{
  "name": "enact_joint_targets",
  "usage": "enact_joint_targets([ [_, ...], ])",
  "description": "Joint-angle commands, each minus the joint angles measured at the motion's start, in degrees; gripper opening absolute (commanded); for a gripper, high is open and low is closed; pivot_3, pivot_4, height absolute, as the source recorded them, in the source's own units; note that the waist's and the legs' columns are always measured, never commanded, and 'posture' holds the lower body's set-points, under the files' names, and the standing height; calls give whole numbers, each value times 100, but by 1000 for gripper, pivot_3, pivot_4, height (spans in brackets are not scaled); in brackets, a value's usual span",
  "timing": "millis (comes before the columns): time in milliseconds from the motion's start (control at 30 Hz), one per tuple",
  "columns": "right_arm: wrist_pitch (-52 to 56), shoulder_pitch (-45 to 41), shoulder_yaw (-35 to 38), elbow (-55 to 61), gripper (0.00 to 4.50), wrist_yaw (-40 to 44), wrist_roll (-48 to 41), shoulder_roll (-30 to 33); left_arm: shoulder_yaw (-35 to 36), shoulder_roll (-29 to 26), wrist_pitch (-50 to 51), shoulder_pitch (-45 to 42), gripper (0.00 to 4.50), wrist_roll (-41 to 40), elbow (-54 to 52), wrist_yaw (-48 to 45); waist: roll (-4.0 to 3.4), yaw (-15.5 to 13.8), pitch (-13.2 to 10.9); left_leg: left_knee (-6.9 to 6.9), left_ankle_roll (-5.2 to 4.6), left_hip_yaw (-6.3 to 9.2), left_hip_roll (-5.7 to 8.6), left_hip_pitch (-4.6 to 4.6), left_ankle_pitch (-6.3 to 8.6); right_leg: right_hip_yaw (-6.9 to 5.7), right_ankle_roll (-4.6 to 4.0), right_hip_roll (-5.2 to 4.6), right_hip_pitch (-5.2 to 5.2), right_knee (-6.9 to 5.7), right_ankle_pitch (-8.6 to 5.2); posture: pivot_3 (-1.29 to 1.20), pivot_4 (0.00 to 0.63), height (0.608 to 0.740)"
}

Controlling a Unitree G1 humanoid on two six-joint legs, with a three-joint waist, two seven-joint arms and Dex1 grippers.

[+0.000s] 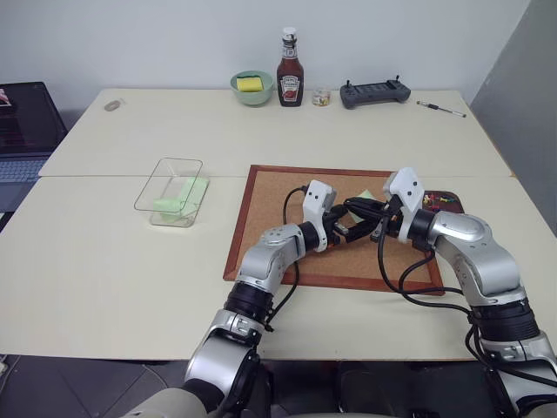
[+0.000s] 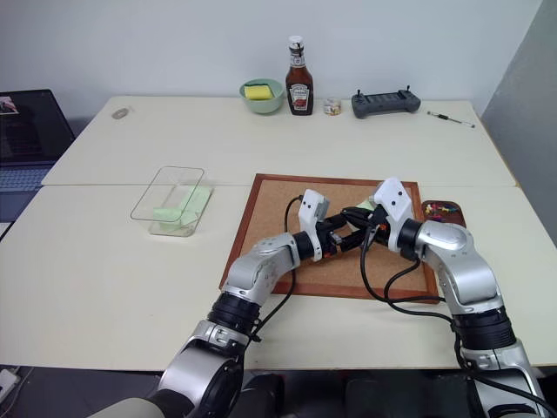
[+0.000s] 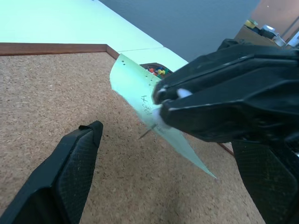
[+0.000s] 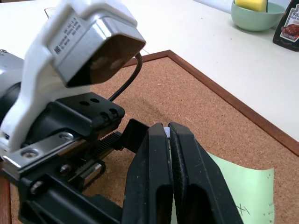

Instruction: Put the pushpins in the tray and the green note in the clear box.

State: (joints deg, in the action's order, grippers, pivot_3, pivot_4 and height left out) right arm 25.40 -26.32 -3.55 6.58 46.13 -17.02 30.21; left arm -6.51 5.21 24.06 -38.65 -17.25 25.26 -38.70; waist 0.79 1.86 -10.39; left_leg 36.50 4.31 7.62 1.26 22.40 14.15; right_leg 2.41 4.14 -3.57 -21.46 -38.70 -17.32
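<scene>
Head stereo overhead; wrist cameras close

Both tools (image 2: 355, 232) close together over the corkboard (image 2: 278, 209), clear box (image 2: 171, 202) well apart.

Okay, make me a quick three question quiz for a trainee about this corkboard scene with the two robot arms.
1. True or false: the left gripper has its jaws shut.
2. Where does the clear box sit relative to the corkboard? A) on the table to the robot's left of it. B) on top of it. C) to the robot's right of it.
3. Fill in: the tray by the corkboard's right edge holds coloured ____.

Key: 1 false, the jaws are open. 2 A. 3 pushpins.
</scene>
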Motion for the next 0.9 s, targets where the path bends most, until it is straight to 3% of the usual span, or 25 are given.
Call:
enact_joint_targets([
  [33,30,-75,35,208,0,13,-86,-15,153,158,-176,-206,3945,-118,-44,89,0,-1,0,0,0,0,0,0,0,0,0,0,0,0,0,0,150,740],
  [167,47,-66,44,230,0,4,-90,-12,269,244,-102,-225,3038,-224,-37,141,0,-1,0,0,0,0,0,1,0,0,0,0,0,0,0,0,150,740],
  [700,13,-117,54,187,0,-37,-67,-73,420,253,725,-68,92,-718,-556,84,0,-1,0,1,2,0,0,1,-1,0,0,0,-1,0,0,0,150,740],
  [900,-2,-130,69,168,0,-57,-59,-112,387,236,830,1,10,-755,-678,57,0,-1,0,1,3,0,0,1,-2,0,0,0,-1,0,0,0,150,740],
])
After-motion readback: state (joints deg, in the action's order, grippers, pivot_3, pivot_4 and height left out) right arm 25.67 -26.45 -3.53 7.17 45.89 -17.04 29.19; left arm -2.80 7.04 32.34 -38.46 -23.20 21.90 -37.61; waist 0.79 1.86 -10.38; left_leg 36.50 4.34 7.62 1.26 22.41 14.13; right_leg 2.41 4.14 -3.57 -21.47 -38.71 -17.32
